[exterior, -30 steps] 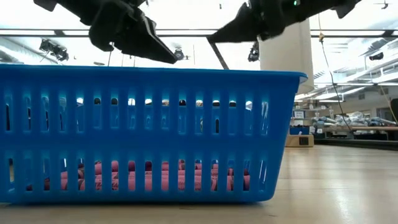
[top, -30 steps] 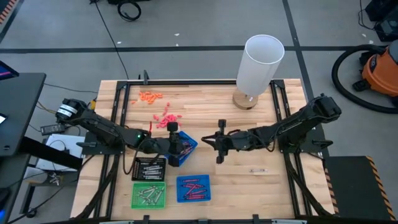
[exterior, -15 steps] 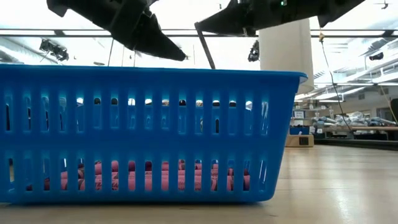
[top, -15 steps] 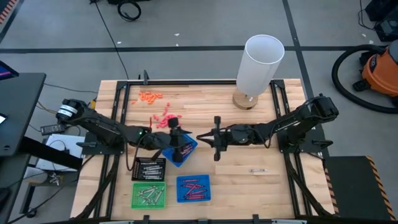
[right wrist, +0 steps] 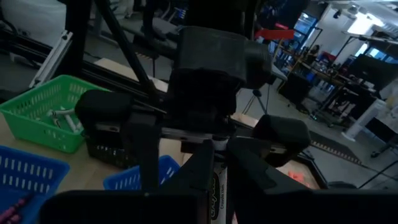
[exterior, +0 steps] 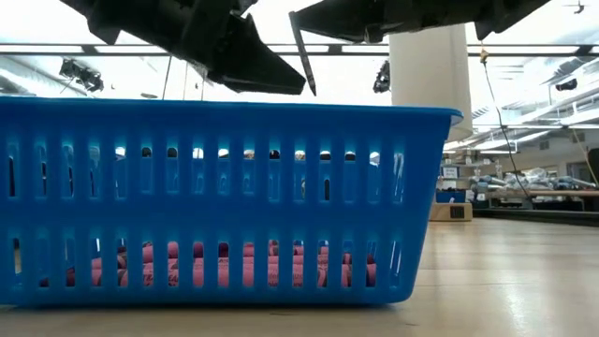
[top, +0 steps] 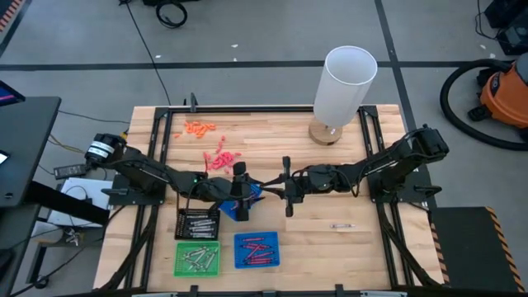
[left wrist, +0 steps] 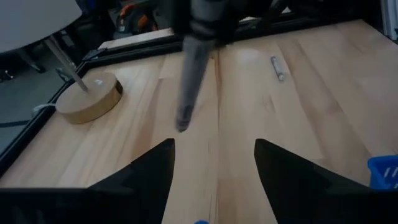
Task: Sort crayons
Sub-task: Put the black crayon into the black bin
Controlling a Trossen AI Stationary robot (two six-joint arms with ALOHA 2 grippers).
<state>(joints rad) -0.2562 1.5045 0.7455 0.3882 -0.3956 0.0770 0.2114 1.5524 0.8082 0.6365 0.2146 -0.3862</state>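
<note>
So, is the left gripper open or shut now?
Open. In its wrist view the left gripper shows two dark fingers standing apart, bare table between them.

A white cylinder point(top: 350, 81) stands on a round wooden base point(top: 326, 132) at the table's far edge. Orange bits point(top: 199, 128) and pink bits point(top: 219, 157) lie scattered on the wooden table point(top: 330, 247); an orange vacuum point(top: 505, 95) sits on the floor.

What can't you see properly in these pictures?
- High view: the left gripper covers most of the blue basket.
- Low view: the basket's wall hides the table behind it.
- Left wrist view: the held crayon is blurred.
- High view: grey crayons in the black tray are too small to count.
</note>
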